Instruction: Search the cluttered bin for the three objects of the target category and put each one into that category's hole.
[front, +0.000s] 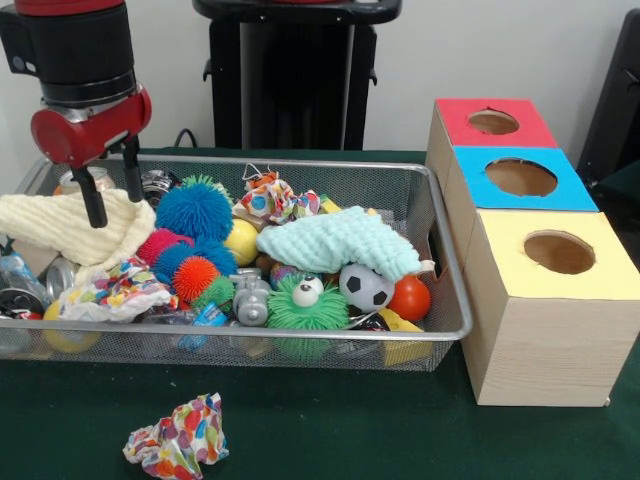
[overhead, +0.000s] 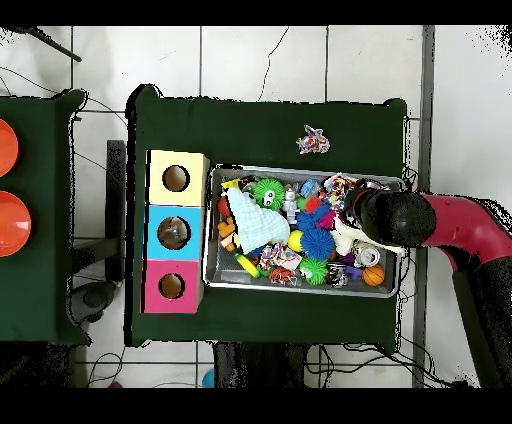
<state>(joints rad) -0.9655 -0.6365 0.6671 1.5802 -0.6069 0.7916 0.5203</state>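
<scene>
Gripper (front: 112, 182): two black fingers apart, hanging over the left end of the wire bin (front: 452, 300)
Left fingertip: above the cream cloth (front: 60, 226)
Bin contents: blue spiky ball (front: 194, 210), mint cloth (front: 335, 243), small soccer ball (front: 366, 288) (much else piled around)
Boxes: red-topped box (front: 492, 124) farthest, then blue, then yellow, just right of the bin
Table: crumpled patterned wrapper (front: 178, 440) lying in front of the bin
</scene>
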